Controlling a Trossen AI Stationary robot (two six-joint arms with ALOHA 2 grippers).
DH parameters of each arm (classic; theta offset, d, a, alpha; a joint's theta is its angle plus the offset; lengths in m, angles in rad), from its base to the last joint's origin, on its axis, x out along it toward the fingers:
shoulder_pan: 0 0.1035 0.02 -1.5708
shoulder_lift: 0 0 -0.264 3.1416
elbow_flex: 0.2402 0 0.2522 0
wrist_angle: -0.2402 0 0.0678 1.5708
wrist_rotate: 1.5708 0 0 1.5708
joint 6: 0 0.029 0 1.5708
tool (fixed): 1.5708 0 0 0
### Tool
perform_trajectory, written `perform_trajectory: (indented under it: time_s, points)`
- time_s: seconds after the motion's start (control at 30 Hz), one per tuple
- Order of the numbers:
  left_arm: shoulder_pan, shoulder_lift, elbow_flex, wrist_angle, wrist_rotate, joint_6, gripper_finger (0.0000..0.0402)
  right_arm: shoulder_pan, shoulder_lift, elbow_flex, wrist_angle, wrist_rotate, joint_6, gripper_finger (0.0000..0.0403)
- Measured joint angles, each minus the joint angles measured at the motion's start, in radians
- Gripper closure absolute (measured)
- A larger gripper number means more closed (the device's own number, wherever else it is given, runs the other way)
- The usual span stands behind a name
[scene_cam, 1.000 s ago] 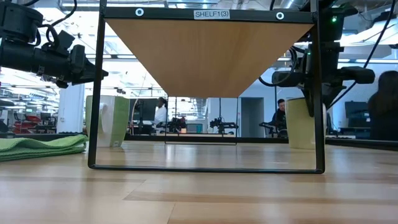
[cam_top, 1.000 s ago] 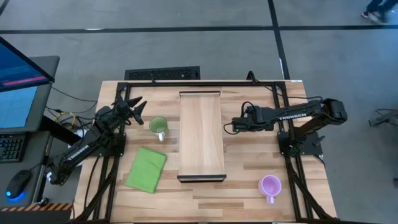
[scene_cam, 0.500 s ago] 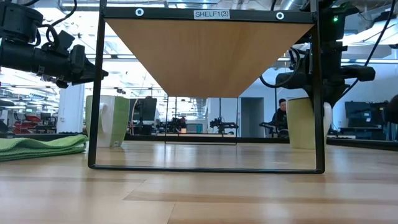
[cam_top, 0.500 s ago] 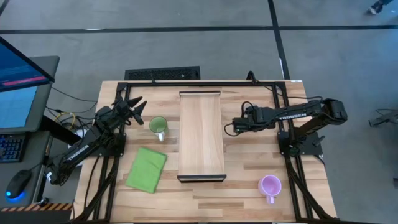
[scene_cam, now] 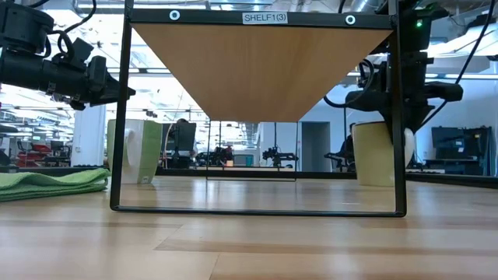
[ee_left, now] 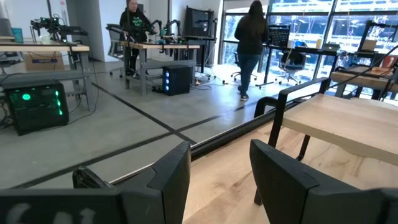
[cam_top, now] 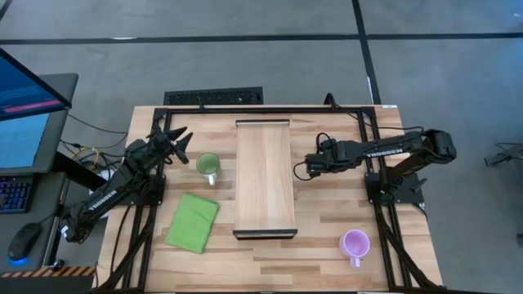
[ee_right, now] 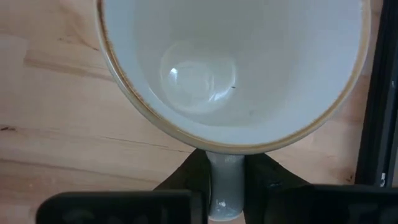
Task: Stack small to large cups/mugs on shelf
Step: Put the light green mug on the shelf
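Observation:
The white mug [ee_right: 230, 68] stands right of the shelf [cam_top: 264, 178]. My right gripper [ee_right: 227, 186] is over it, pointing steeply down and shut on its handle; in the high view the gripper [cam_top: 307, 167] hides the mug. The light green mug [cam_top: 207, 166] rests upright on its base left of the shelf. The light purple mug [cam_top: 355, 243] sits upright near the front right corner. At the far left my left gripper [ee_left: 219, 168] hangs open and level above the table, with nothing between its fingers. My right gripper pinches the white mug's side handle [ee_right: 225, 180] between its two fingers [ee_right: 180, 180], coming from above and pointing steeply down. The mug is upright with its mouth up. In the low view its base [scene_cam: 377, 182] sits at table level.
A folded green cloth [cam_top: 193, 221] lies flat at the front left. The shelf's dark end frame [scene_cam: 398, 117] stands close beside the white mug. Bare wood lies between the purple mug and the shelf. People stand in the room beyond the table.
My right gripper has rolled at the wrist without shifting place. The white mug has turned about where it stands: in the low view its handle now shows at its right side.

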Motion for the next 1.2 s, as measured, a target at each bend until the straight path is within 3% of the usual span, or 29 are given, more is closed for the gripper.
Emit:
perform_trajectory:
  time_s: [0.37, 1.2]
  points:
    - [0.000, 0.000, 0.000, 0.000, 0.000, 0.000, 0.0244, 0.000, 0.001, 0.091, -0.007, -0.019, -0.131, 0.0335]
    - [0.000, 0.000, 0.000, 0.000, 0.000, 0.000, 0.0244, 0.001, 0.001, 0.392, -0.263, 0.050, -0.249, 0.0336]
